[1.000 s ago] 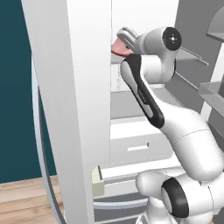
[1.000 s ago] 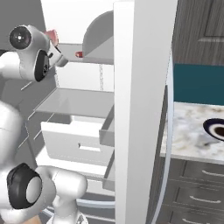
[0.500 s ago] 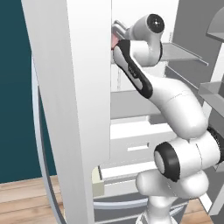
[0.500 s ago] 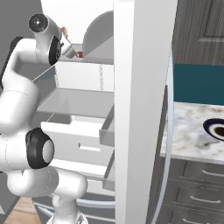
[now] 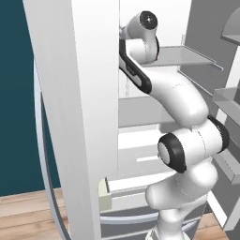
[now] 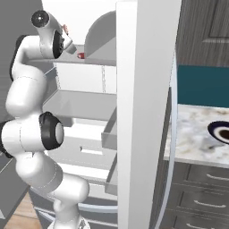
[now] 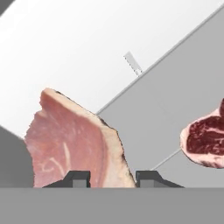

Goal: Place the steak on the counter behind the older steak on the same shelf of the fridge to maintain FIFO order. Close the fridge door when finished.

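While the arm reaches up into the open fridge (image 6: 147, 89), the gripper (image 7: 107, 177) is clamped on the steak (image 7: 74, 148), holding it above the shelf (image 7: 175, 118) toward its back edge by the white rear wall. The older steak (image 7: 205, 140) lies flat on that shelf, apart from the pink chunk.

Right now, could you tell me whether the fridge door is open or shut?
Open: the fridge door stands swung out, its white interior and the shelf exposed, with the arm reaching inside.
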You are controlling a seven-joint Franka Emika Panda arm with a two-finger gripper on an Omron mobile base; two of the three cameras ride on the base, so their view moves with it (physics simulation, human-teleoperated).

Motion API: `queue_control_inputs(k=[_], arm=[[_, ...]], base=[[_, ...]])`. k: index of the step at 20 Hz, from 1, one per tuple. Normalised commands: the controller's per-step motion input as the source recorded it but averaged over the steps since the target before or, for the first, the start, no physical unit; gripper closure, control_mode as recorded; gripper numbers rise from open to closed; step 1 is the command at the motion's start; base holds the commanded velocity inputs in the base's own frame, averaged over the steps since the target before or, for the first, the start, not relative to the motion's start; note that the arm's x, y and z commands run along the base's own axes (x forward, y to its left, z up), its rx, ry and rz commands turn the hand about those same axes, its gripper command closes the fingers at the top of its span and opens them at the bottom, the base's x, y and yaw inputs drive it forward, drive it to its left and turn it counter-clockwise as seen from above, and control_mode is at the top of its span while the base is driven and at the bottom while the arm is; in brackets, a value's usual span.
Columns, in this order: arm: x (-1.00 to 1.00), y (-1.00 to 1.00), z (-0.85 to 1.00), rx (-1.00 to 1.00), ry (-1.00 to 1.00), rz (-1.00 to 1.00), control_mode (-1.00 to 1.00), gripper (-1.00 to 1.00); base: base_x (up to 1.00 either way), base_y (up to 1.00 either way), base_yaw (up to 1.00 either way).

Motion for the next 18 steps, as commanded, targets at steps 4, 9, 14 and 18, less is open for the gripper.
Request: queue_control_inputs(k=[4,9,14,18], arm=[[0.58,0.2,-0.09,-0.06,0.0,0.0,-1.0,1.0],[0.48,0.03,-0.31,-0.12,0.02,0.0,-1.0,1.0],[0.25,0.03,-0.31,-0.11,0.03,0.0,-1.0,1.0],[0.25,0.09,-0.26,-0.1,0.02,0.0,-1.0,1.0]], base=[[0.0,0.0,0.0],[0.0,0.0,0.0],[0.0,0.0,0.0],[0.0,0.0,0.0]])
